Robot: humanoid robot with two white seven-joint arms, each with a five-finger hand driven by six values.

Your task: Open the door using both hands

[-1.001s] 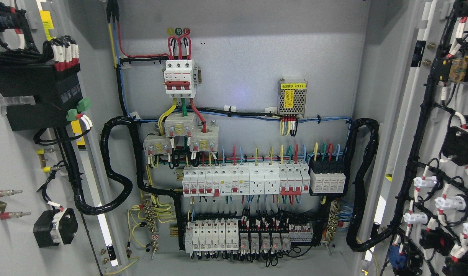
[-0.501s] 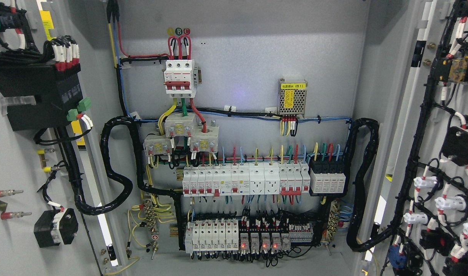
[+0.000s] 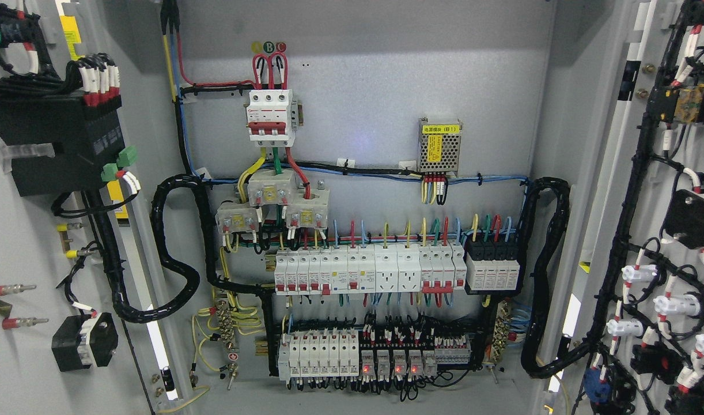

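With both grey steel cabinet doors swung wide, the left door (image 3: 18, 230) at the left edge and the right door (image 3: 663, 173) at the right, I see neither hand, so their fingers and the nearer arm I cannot tell.

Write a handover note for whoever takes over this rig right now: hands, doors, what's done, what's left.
Hands: neither the left nor the right hand shows in the head view.
Doors: the left door and right door are both swung wide, their wired inner faces toward the camera.
Cabinet: the back panel is fully exposed, with the main breaker, the breaker row and the relays showing red lights.
Done: opening looks complete.
Left: nothing visible on the doors; check where the arms are before moving.
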